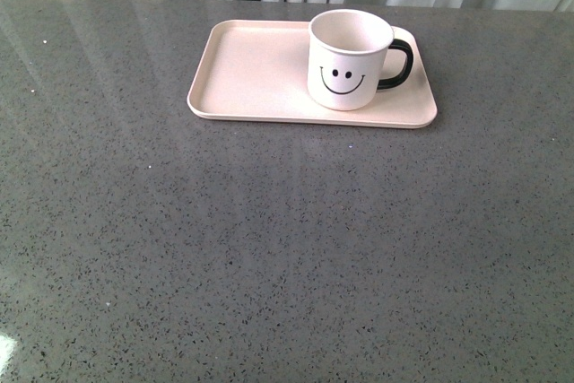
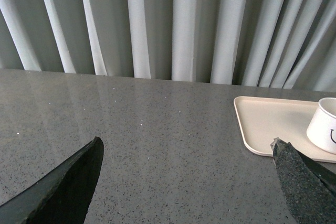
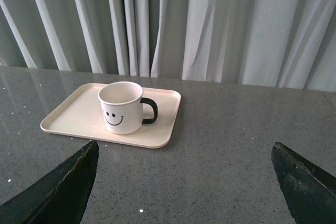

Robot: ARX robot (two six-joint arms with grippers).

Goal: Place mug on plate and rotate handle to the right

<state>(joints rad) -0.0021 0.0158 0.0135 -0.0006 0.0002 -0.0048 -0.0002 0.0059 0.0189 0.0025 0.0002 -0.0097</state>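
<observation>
— One cream-white round mug (image 1: 348, 60) with a black smiley face stands upright on one flat pale pink rectangular plate (image 1: 247, 69), toward its right end; its one glossy black loop handle (image 1: 399, 65) points right.

— And the arms?

— Two, both held back above the grey speckled table (image 1: 269, 248): left gripper (image 2: 186, 174) and right gripper (image 3: 184, 174) each spread wide, empty.

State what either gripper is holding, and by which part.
Nothing. Both the left gripper and right gripper are open and empty; the mug stands free.
</observation>
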